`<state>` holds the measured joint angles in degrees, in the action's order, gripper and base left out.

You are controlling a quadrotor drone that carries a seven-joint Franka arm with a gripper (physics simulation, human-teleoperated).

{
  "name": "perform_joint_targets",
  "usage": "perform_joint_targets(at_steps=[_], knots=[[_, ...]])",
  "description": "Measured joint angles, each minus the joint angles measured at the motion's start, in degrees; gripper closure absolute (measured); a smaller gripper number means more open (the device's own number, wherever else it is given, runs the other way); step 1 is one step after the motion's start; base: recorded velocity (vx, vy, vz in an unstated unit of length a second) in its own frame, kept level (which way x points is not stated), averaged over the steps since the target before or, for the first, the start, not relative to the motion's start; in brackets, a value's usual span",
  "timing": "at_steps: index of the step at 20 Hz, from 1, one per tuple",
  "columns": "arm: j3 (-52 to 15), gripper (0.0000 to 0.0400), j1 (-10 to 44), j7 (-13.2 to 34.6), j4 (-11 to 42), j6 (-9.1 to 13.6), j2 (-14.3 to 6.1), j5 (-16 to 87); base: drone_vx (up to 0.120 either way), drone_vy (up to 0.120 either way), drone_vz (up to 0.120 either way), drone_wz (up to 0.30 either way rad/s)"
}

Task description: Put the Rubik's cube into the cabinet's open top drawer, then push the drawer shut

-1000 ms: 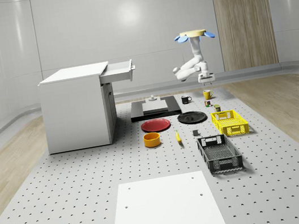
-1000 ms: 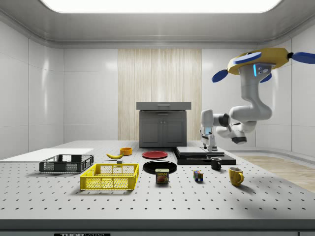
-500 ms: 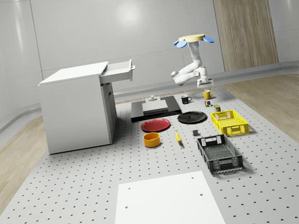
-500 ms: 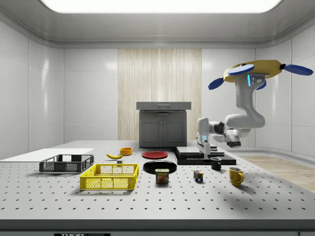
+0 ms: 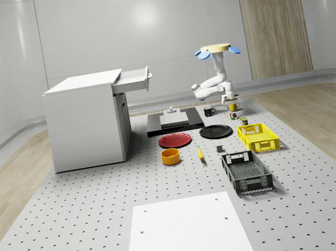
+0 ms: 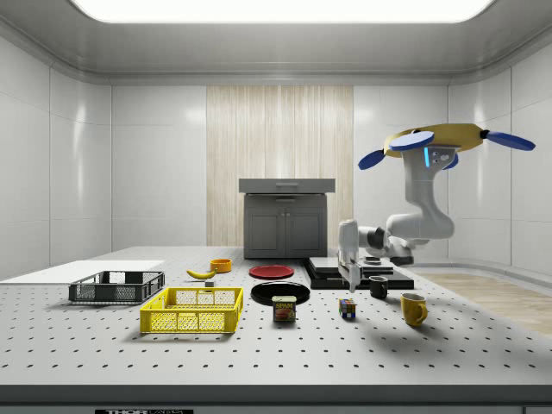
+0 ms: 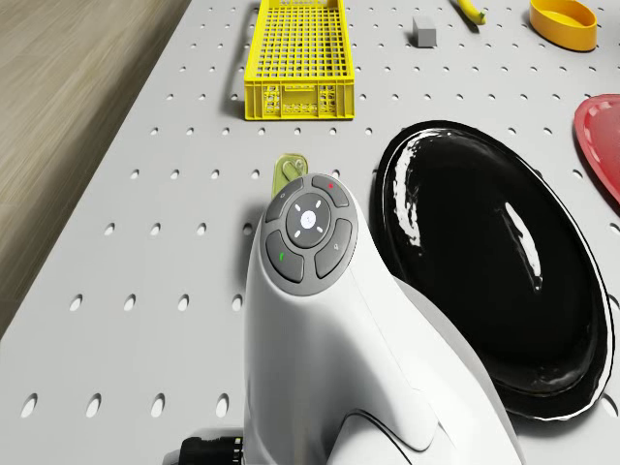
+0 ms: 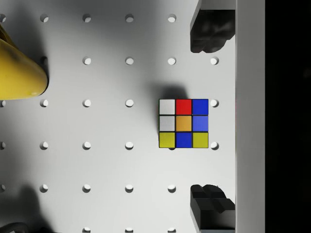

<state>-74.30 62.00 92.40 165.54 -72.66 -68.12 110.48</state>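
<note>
Multicoloured Rubik's cube (image 8: 183, 123) resting on the white perforated surface (image 8: 107, 160), near a yellow mug (image 8: 17, 68). Directly above, black fingers (image 8: 209, 31) spread apart, straddling but not touching. Overhead, hovering yellow-topped drone (image 6: 435, 138) with blue rotors.

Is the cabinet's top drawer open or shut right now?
Open. In the whole-scene view the top drawer juts out from the cabinet toward that view's right. The cube lies on the table, not in it.
</note>
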Motion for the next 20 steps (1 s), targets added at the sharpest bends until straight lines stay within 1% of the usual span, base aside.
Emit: perform_joint_targets(at_steps=[2,11,15,20], knots=[[-0.16,0.0000,0.18,0.17,-0.04,-0.49,-0.54,-0.28,0.000,-0.080,-0.120,0.000],[-0.74,0.0000,0.90,0.84,-0.20,-2.66,-2.87,-1.38,0.000,0.000,-0.116,0.000],[0.85,0.0000,0.95,0.76,-0.58,-4.48,-4.22,-0.15,0.000,0.000,0.000,0.000],[1.27,0.0000,2.79,1.03,-2.31,-5.94,-4.99,0.39,0.000,0.000,0.000,0.000]])
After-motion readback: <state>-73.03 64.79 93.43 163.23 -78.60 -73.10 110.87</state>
